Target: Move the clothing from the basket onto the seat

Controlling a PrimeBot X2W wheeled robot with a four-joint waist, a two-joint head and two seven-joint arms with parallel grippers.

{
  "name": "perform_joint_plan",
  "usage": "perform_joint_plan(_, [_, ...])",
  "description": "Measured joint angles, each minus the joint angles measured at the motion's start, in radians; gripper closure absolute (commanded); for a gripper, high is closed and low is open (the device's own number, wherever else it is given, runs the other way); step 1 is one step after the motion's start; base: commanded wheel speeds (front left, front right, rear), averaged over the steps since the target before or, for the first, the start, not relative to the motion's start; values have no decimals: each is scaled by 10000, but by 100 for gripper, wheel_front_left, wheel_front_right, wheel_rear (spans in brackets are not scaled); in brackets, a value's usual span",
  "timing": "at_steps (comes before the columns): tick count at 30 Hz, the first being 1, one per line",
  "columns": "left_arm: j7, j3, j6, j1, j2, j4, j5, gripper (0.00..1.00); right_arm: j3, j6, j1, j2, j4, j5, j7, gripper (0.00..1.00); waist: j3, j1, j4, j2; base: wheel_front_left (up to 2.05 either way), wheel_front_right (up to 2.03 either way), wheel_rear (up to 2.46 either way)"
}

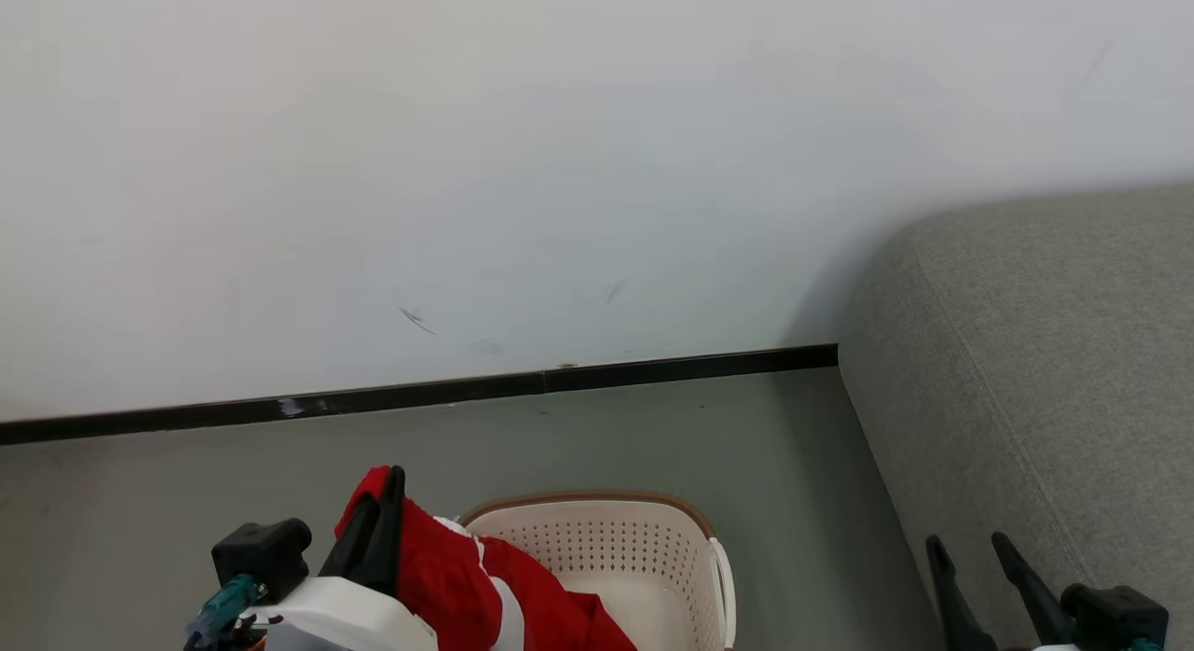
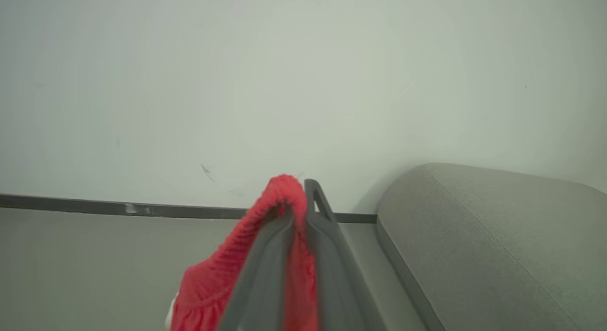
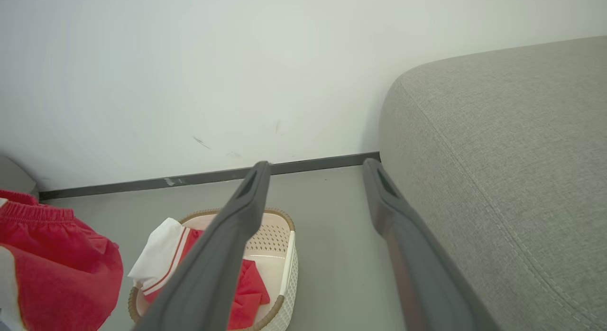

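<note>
Left gripper [image 1: 387, 488]: fingers pressed together on a fold of a red garment [image 1: 457, 576], ribbed hem bunched over the fingertips in the left wrist view [image 2: 298, 203]. The garment [image 2: 223, 274] hangs down from the grip over the left part of the basket [image 1: 606, 539]. It has a white stripe, and its lower end is cut off by the bottom edge of the head view.

Basket: on the grey floor [image 1: 653, 436], left of the sofa [image 1: 1026, 353] and not touching it. Head view shows only the far perforated wall, the brown rim and one white handle; the near half is out of frame and the left side is covered by the hanging garment.

Right wrist view: more clothing [image 3: 246, 283] lies in the basket [image 3: 290, 269], red with a white piece edged in red stripes draped over the rim. This gripper's own finger crosses in front and hides part of the pile. A red garment with a gathered waistband [image 3: 52, 255] sits at the left edge, cut by the frame.

Right gripper [image 1: 967, 553]: fingers spread apart, nothing between them, beside the sofa's front face [image 3: 498, 155]; body cut off at the lower right of the head view.

Sofa [image 2: 474, 236]: only one rounded end visible.

White wall [image 1: 560, 166] carries faint dark scuffs [image 1: 417, 320]; black skirting [image 1: 420, 394] below it
</note>
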Motion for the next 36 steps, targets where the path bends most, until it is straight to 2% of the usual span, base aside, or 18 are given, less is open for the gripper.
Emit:
perform_joint_plan(15, [399, -230, 86, 14, 81, -681, 19, 100, 523, 0, -49, -2, -176, -25, 0, 0, 84, 0, 130, 0, 0, 0, 0])
perform_joint_plan(21, [527, -479, 79, -10, 100, -963, 111, 100, 1407, 0, -459, -12, -318, -107, 0, 0, 145, 0, 169, 0, 0, 0, 0])
perform_joint_plan(36, [988, -1275, -150, -907, -98, -1214, 199, 100, 4383, 0, -1603, -96, -291, -105, 0, 0, 265, 0, 277, 0, 0, 0, 0])
